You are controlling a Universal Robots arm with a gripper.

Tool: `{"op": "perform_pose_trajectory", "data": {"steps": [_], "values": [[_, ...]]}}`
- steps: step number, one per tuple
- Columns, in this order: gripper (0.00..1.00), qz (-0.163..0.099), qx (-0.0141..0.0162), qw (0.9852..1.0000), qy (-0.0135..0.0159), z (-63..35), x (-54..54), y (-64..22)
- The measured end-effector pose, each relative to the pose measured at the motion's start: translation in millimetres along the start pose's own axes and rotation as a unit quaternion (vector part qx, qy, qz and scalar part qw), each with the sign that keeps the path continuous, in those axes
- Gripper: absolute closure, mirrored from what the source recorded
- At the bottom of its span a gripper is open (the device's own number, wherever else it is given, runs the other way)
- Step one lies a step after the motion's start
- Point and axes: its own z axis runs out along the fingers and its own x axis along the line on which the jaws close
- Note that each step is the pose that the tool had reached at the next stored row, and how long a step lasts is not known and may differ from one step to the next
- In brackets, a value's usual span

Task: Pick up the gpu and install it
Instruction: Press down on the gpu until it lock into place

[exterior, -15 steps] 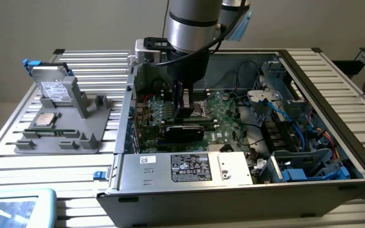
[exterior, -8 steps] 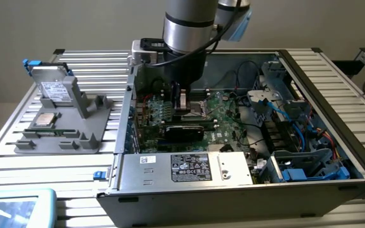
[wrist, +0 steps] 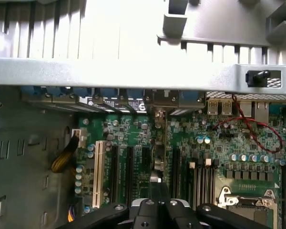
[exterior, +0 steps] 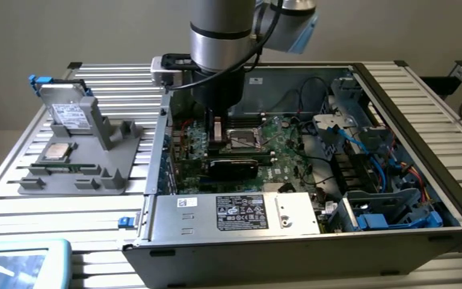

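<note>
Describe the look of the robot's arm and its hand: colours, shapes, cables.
The arm is a thick silver-grey metal cylinder with a black ring band and a pale blue cap at the upper joint. A black cable loops down beside it. Below sits a black cylindrical wrist section. In the wrist view the hand is matte black, built of jointed linkage bars fastened with round silver screw heads.

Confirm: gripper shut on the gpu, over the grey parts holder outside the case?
No. The gripper is shut on nothing, inside the case over the motherboard, not over the grey holder. The exterior view shows where it is.
</note>
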Motion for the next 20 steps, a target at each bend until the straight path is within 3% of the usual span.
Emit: {"op": "perform_pose_trajectory", "data": {"steps": [5,8,12,20], "values": [[0.89,0.001,0.0145,0.9999,0.0003,3.9,-2.2,5.7],[0.89,0.001,0.0206,0.9998,0.0005,7.2,-4.0,9.4],[0.89,0.001,0.0246,0.9997,0.0015,11.7,-6.9,9.2],[0.89,0.001,0.0268,0.9996,0.0055,21.3,-8.1,8.8]]}}
